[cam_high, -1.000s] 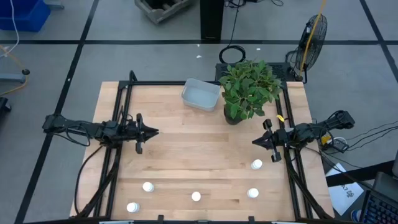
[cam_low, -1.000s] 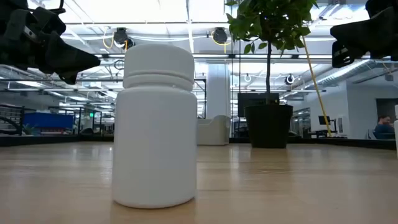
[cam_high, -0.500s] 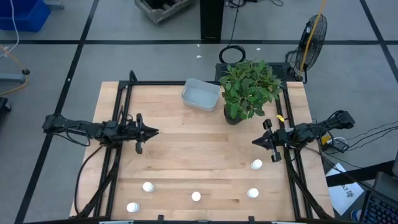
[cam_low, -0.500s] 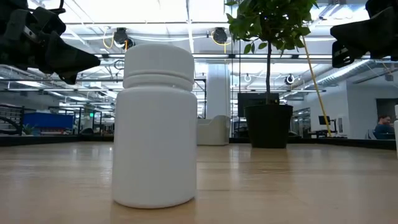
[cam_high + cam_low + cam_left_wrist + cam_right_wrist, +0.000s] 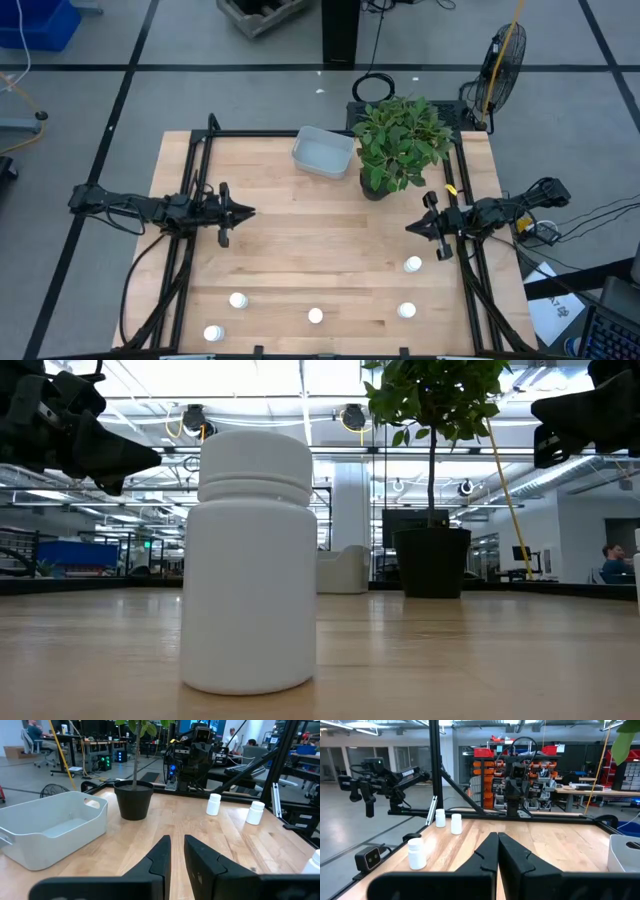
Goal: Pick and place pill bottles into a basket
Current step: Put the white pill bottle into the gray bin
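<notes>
The left arm's fingers (image 5: 173, 857) stand a narrow slit apart, holding nothing; the right arm's fingers (image 5: 496, 851) are pressed together, also empty. Nothing differs from the frames half a second and a second back: both arms hang in the same poses, and every bottle sits where it sat.

In the high view the left fingers (image 5: 243, 212) point inward from the frame's left-centre, and the right fingers (image 5: 412, 227) point inward from the right-centre, well apart, above the pale planked wooden counter (image 5: 300, 240).

Five pill bottles stand upright along the lower part of the frame: one at lower left (image 5: 212, 334), one just above it (image 5: 238, 300), one at bottom centre (image 5: 316, 316), one at lower right (image 5: 406, 311), and one nearest the right fingers (image 5: 413, 265). Each is a small, smooth, matt white cylinder with a round cap; in the low view one (image 5: 251, 560) fills the foreground, its cap ridged off from the body by a groove.

The basket (image 5: 323, 152) lies at upper centre, empty: a shallow pale grey tub with rounded corners and cut-out handles, just beside the leafy plant (image 5: 400, 142) in its black pot.
</notes>
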